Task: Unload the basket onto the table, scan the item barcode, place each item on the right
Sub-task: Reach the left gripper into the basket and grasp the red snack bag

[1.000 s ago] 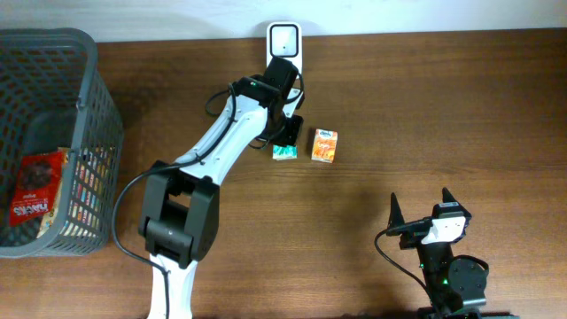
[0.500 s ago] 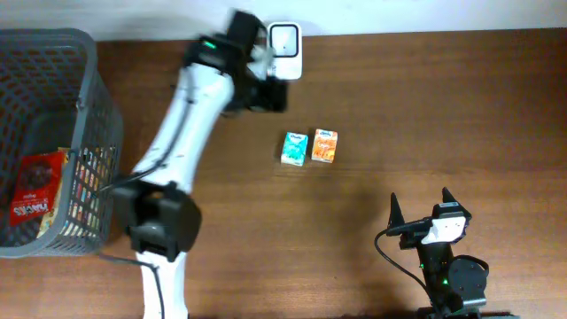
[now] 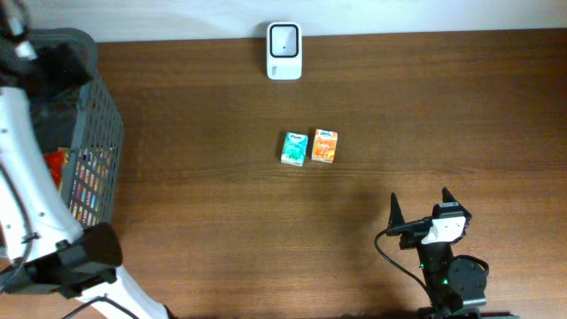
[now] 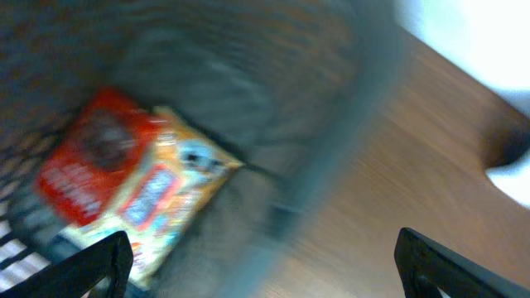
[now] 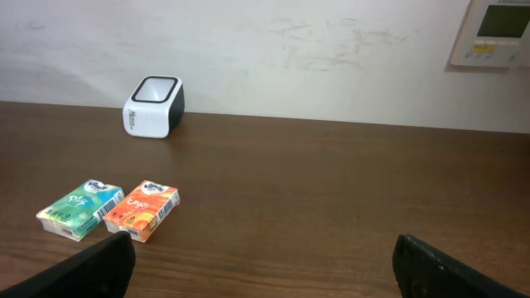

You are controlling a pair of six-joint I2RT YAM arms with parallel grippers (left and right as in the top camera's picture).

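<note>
We see a table [image 3: 221, 230] of dark brown wood, finely grained, with a soft sheen. The scanner [image 3: 284, 39] looks like smooth white plastic, with a darker face. The green carton [image 3: 294, 148] and orange carton [image 3: 324, 146] are printed card, faintly glossy. The basket [image 3: 104, 133] is matt grey plastic mesh. The red packet [image 4: 95, 157] inside it seems to be shiny film, though that view is blurred.

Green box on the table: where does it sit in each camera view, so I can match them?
Overhead: the green box lies mid-table, beside the orange box.
Right wrist: lower left, again beside the orange box.
Left wrist: not in it; that view looks into the basket.
Shared landmark: the white scanner, top centre overhead, upper left in the right wrist view.
</note>
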